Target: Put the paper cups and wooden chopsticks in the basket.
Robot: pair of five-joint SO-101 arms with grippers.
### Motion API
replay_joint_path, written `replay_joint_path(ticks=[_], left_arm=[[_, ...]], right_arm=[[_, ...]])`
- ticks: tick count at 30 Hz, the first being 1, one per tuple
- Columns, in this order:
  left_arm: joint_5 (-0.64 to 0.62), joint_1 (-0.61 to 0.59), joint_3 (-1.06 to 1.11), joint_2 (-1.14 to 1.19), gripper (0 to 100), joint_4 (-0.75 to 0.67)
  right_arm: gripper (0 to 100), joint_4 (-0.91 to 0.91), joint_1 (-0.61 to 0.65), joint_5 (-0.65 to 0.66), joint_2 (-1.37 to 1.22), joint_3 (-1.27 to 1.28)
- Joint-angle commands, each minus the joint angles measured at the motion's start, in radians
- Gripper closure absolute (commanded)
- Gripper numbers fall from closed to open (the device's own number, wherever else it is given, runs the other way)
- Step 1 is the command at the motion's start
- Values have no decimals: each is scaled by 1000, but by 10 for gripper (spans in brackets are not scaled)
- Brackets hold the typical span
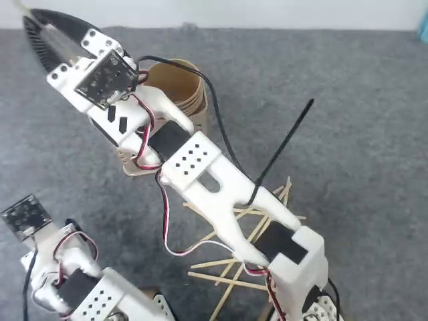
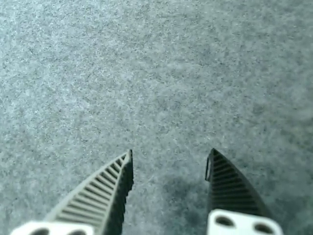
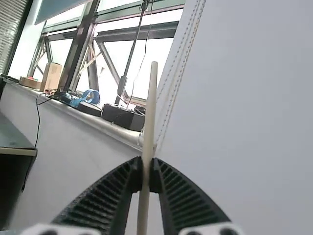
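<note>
right gripper (image 3: 145, 169): jaws pinched tight on one pale wooden chopstick (image 3: 150, 112), which stands up out of the tips toward the wall – a narrow grip, low on the stick.
landmark: the stack of brown paper cups (image 1: 179, 83); i place everything from it.
right gripper's place: raised, past the cups on their far side from the pile, with the white right arm (image 1: 200, 167) crossing right beside the cups.
light wooden basket (image 1: 132, 166): its edge shows just beside the cups, under the arm; i cannot tell whether the cups stand inside it.
loose wooden chopsticks (image 1: 244, 251): a crossed pile well apart from the cups, on the arm's base side.
thin black stick (image 1: 287, 144): between the cups and that pile, off to one side.
left gripper (image 2: 168, 164): jaws wide apart, holding nothing, low over grey carpet (image 2: 156, 73), well apart from the cups.
risk, as i judge it: the stick could pivot or slip in that thin pinch as i swing back – and the arm could tip the cups.
</note>
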State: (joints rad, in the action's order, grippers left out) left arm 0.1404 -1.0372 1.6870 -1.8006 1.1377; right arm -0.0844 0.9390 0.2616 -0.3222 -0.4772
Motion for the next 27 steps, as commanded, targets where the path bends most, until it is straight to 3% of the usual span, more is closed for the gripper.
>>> replay_joint_path(ticks=[1,7,14,18,23,27], left_arm=[[11,-3,-2,-3,767,5],[11,-5,-2,-3,767,5],[11,-5,-2,-3,767,5],[11,-5,-2,-3,767,5],[11,-5,-2,-3,767,5],[11,-5,-2,-3,767,5]], right_arm=[[992,62,-36,6,38,23],[991,133,-68,-163,122,196],[864,137,-90,-170,200,313],[883,162,-85,-170,295,368],[889,366,-58,-172,443,377],[890,705,-58,-173,613,376]])
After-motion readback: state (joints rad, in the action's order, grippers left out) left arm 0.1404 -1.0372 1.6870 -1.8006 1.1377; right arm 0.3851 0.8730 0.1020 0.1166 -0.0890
